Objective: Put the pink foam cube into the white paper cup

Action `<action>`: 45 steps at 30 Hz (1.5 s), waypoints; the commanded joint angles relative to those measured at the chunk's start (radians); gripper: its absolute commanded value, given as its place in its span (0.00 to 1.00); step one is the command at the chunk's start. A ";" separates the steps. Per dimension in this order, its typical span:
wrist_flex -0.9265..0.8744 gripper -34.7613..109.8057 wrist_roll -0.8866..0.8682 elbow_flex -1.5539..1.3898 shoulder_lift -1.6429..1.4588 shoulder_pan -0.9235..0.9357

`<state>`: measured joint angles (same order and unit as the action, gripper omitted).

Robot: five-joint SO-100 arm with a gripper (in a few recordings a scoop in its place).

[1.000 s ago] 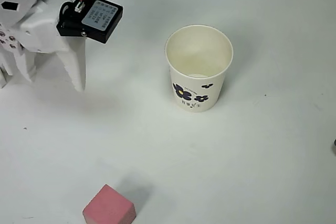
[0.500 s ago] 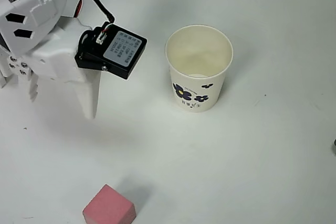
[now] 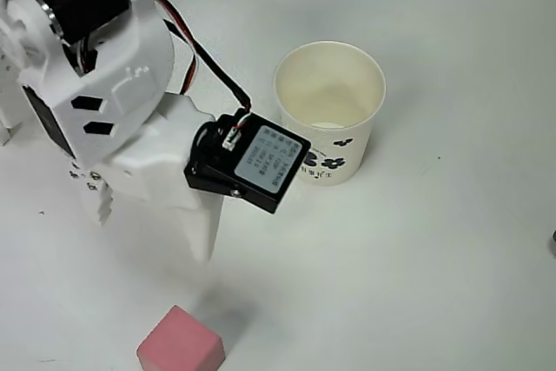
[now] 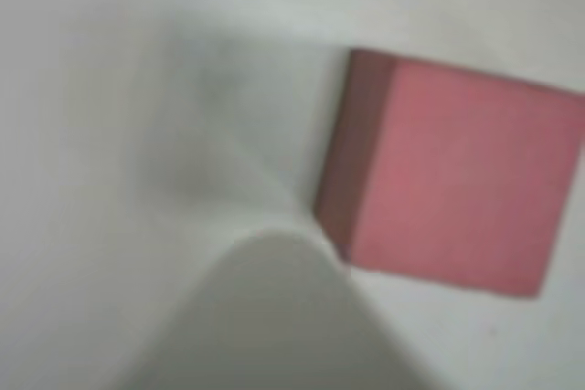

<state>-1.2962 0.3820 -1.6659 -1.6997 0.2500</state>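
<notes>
Pincer [image 3: 152, 232] spread apart, empty, just above cube [image 3: 181, 341] on surface [image 3: 417, 267]; cup [image 3: 329, 110] well apart, upper right.

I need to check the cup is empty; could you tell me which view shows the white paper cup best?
The overhead view: the white paper cup stands upright, its mouth open to the camera, its lower-left side hidden by the arm.
</notes>
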 commanded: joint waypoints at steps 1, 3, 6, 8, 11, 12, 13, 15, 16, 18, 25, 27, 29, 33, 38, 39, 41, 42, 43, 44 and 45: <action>0.003 0.57 -0.015 0.163 0.037 0.032; 0.003 0.57 -0.017 0.204 0.084 0.040; 0.003 0.57 -0.015 0.233 0.129 0.049; 0.008 0.57 -0.012 0.233 0.140 0.055; 0.008 0.57 -0.005 0.233 0.152 0.063; 0.008 0.57 -0.003 0.233 0.153 0.064; 0.008 0.57 -0.002 0.232 0.153 0.064; 0.023 0.57 0.008 0.232 0.158 0.066; 0.034 0.57 0.011 0.232 0.160 0.066; 0.052 0.57 0.018 0.232 0.167 0.069; 0.086 0.58 0.038 0.258 0.201 0.071; 0.091 0.58 0.048 0.270 0.216 0.071; 0.091 0.58 0.052 0.282 0.230 0.072; 0.092 0.58 0.063 0.305 0.258 0.075; 0.092 0.58 0.083 0.353 0.305 0.078; 0.092 0.58 0.084 0.360 0.313 0.080; 0.092 0.58 0.084 0.368 0.327 0.081; 0.092 0.58 0.084 0.371 0.333 0.081; 0.095 0.58 0.086 0.371 0.339 0.084; 0.098 0.58 0.087 0.371 0.345 0.086; 0.103 0.58 0.089 0.371 0.353 0.087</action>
<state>-1.2134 0.4495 -1.4189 -1.3162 0.3068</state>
